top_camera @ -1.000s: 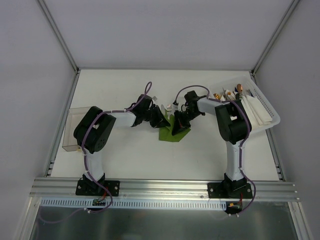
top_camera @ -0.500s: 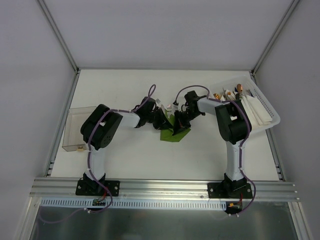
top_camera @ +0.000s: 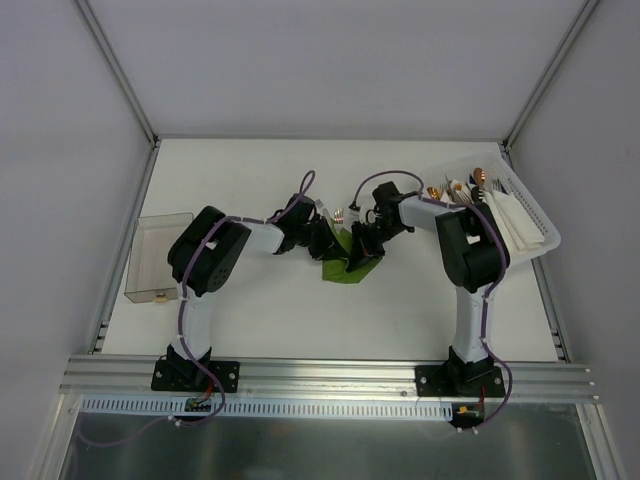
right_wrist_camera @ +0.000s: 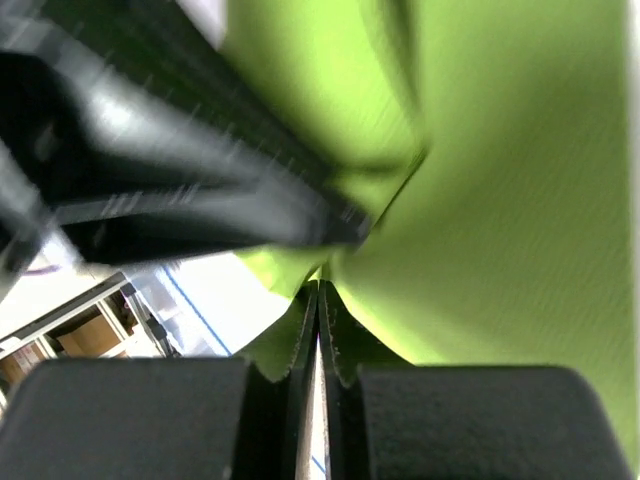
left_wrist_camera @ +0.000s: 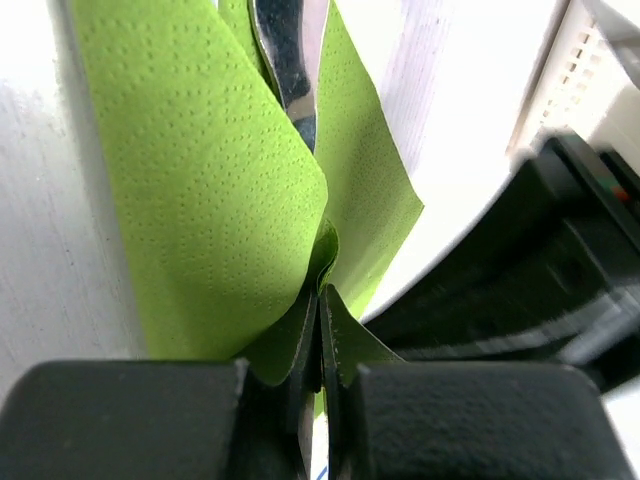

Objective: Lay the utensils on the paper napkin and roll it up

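Note:
The green paper napkin [top_camera: 347,266] lies crumpled at mid-table between both arms. A silvery utensil head [top_camera: 338,214] sticks out at its far end. In the left wrist view a metal utensil [left_wrist_camera: 290,50] lies in the fold of the paper napkin [left_wrist_camera: 200,180]. My left gripper [left_wrist_camera: 320,300] is shut, pinching the napkin's edge. In the right wrist view the right gripper [right_wrist_camera: 318,295] is shut on another part of the paper napkin [right_wrist_camera: 500,200]. The left gripper [top_camera: 328,242] and the right gripper [top_camera: 360,246] stand close together over the sheet.
A white basket [top_camera: 532,222] at the right holds white folded napkins and copper-tipped cutlery. A clear plastic box [top_camera: 150,262] stands at the left edge. The left arm's black body [right_wrist_camera: 170,170] fills the upper left of the right wrist view.
The left arm has moved lower and slightly right, staying beside the right gripper. The napkin now looks narrower and more bunched. The right arm has barely moved.

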Controlling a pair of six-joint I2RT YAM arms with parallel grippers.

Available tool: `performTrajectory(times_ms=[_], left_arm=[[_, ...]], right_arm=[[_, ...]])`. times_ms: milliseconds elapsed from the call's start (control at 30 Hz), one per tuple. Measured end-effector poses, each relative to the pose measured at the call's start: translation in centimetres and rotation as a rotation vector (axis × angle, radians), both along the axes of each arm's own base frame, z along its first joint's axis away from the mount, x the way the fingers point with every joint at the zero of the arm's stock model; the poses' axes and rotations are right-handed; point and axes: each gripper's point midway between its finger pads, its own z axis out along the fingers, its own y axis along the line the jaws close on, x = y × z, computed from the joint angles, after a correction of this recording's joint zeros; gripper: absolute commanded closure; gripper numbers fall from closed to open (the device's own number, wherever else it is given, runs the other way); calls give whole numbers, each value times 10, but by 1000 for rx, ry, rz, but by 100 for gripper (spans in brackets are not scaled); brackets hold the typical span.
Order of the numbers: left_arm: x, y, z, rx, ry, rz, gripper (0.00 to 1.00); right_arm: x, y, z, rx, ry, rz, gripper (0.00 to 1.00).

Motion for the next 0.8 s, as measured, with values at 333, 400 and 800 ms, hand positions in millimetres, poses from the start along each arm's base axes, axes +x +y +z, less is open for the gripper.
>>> performTrajectory(times_ms=[333,400,800], left_arm=[[4,-3,-2,34,24,8,86],[5,-3,-3,35,26,9,78],[9,-14,9,1,9,-4,46]], right_arm=[[-8,-8,57,81,-149,-4,96],[-5,-6,63,95,-171,-9,96],[4,8,51,69,-180,-55,99]])
